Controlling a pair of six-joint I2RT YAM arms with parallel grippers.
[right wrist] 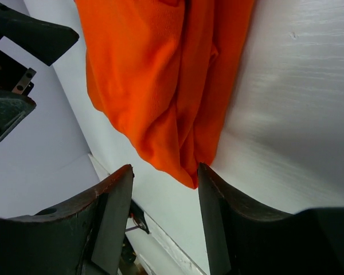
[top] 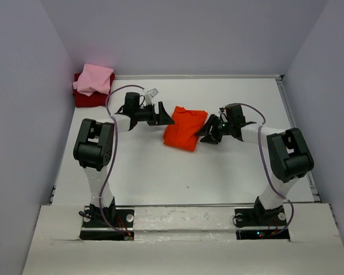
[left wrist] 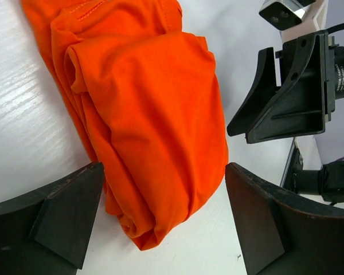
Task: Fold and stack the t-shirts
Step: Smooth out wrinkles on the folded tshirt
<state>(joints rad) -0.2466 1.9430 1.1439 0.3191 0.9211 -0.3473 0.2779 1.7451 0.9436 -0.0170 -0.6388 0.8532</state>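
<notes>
Arms both folded at the elbow and reaching in toward the middle of the table [top: 160,177]. The left arm [top: 94,146] rises from its base, bends, and sends its wrist out toward 1 o'clock, fingers then aimed at 3 o'clock. The right arm [top: 286,154] mirrors it, forearm running toward 10 o'clock and fingers aimed at about 8 o'clock.

Between them lies the orange-red t-shirt [top: 184,127], folded into a rumpled bundle flat on the table near its centre.

Left gripper [top: 165,116] sits at the shirt's 9 o'clock edge, and it's spread wide. From the left wrist camera the two fingers [left wrist: 63,220] stand on either side of the bundle's end with nothing clamped, released.

Right gripper [top: 205,133] is at the shirt's 4 o'clock corner, jaws about half apart. From the right wrist camera that corner hangs just inside the mouth, brushing one finger [right wrist: 218,217], with bare table showing beside the other, so no grasp there.

Off at the table's 10 o'clock corner, the pink t-shirt [top: 94,78] rests folded on top of the dark red t-shirt [top: 83,100], well apart from both grippers.
</notes>
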